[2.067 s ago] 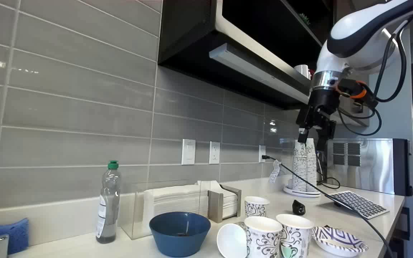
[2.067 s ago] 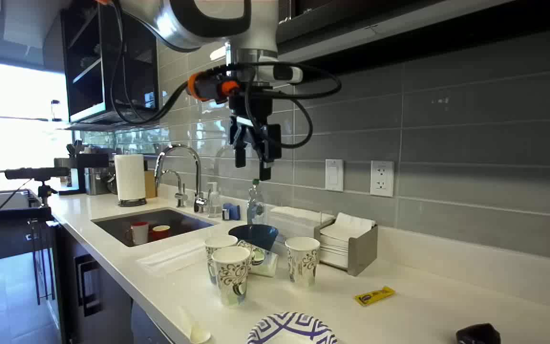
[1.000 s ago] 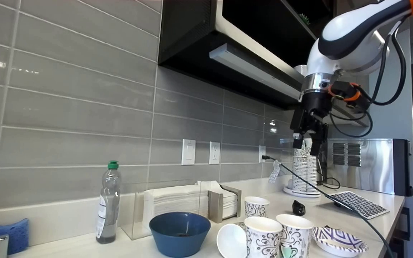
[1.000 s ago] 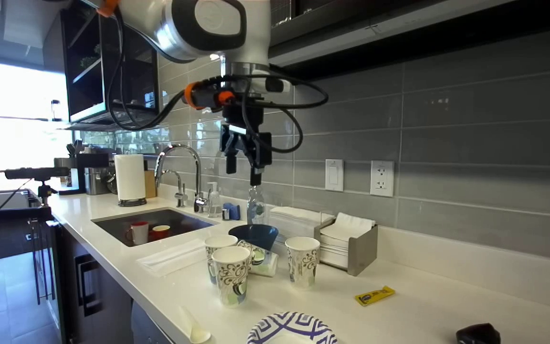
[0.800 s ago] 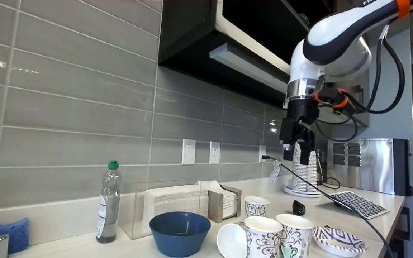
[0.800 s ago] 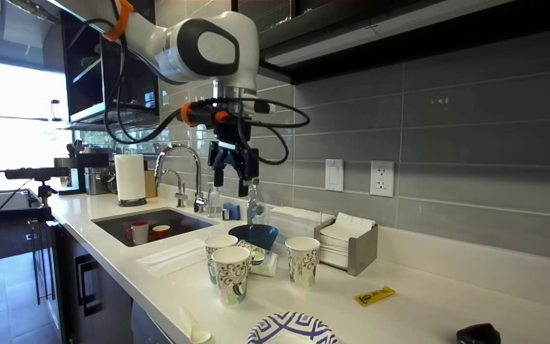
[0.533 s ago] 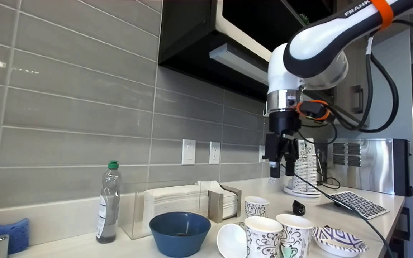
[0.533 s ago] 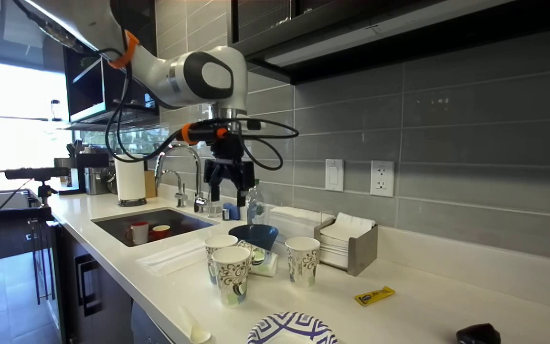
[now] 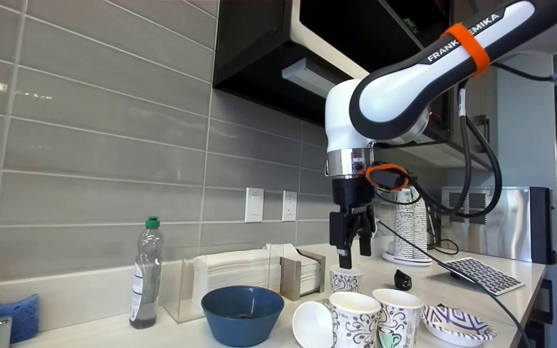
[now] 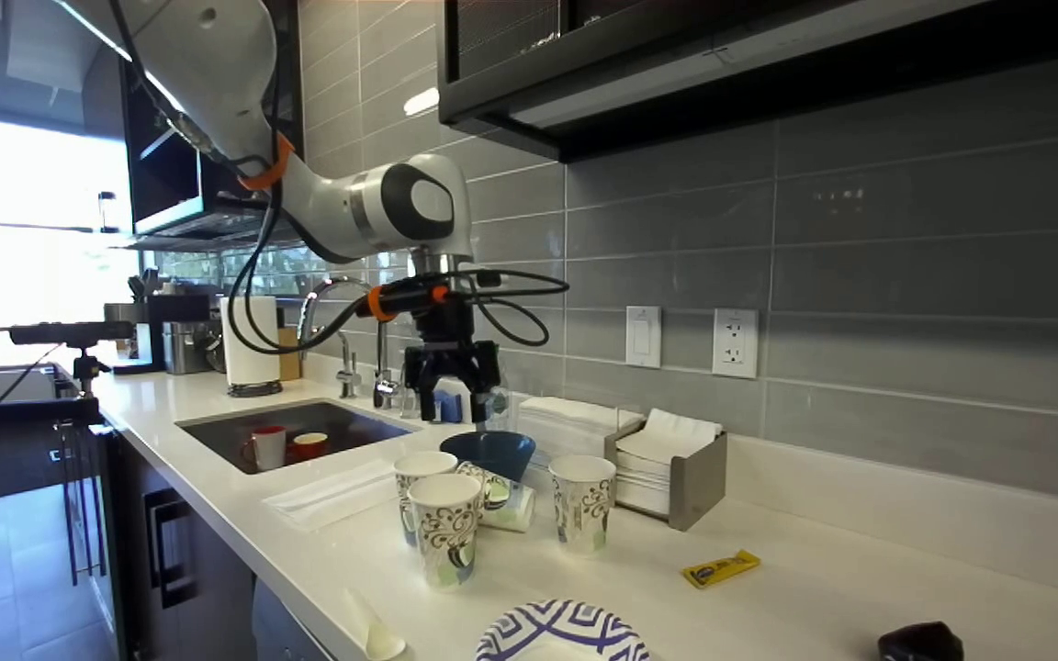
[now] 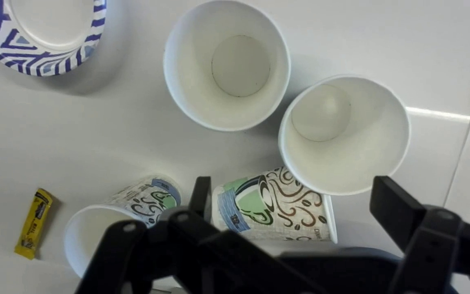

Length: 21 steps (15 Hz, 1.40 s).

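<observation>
My gripper is open and holds nothing; it hangs above the counter in both exterior views, fingers pointing down. Between its spread fingers in the wrist view, but lower down, a patterned paper cup lies on its side. An upright paper cup partly covers the rim end of that lying cup, and a second upright cup stands beside it. A third upright cup stands apart, near the napkins. The blue bowl sits by the lying cup; my gripper hides most of it in the wrist view.
A patterned paper plate and a yellow packet lie on the counter. A napkin holder and a soap bottle stand near the tiled wall. A dark cabinet overhangs the counter. A sink holds mugs.
The arm has come down a long way toward the cups and, in an exterior view, across from the stacked cups toward the bowl. The gripper has stayed open; the objects have not moved.
</observation>
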Tool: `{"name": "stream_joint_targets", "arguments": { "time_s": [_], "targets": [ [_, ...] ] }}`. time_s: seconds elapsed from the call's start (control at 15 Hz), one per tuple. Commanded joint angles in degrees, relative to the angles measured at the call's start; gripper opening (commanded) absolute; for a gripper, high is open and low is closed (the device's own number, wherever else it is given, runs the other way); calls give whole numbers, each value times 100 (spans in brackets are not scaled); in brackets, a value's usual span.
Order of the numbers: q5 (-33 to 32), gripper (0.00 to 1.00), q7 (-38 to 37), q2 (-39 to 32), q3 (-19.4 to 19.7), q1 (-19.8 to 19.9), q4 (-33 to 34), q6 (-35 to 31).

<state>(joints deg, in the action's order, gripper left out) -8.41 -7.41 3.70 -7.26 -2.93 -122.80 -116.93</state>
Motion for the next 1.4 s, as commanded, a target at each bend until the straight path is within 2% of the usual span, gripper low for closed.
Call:
{"name": "stream_joint_targets", "arguments": {
  "time_s": [0.0,0.4,0.8,1.33],
  "targets": [
    [-2,100,-3,23,74,-66,14,21],
    [-153,100,-241,-159,-16,-153,124,-309],
    [-892,100,-761,-677,-89,-327,372,-637],
    [-1598,100,-944,-1843,26,-678,1345,-334]
  ]
}}
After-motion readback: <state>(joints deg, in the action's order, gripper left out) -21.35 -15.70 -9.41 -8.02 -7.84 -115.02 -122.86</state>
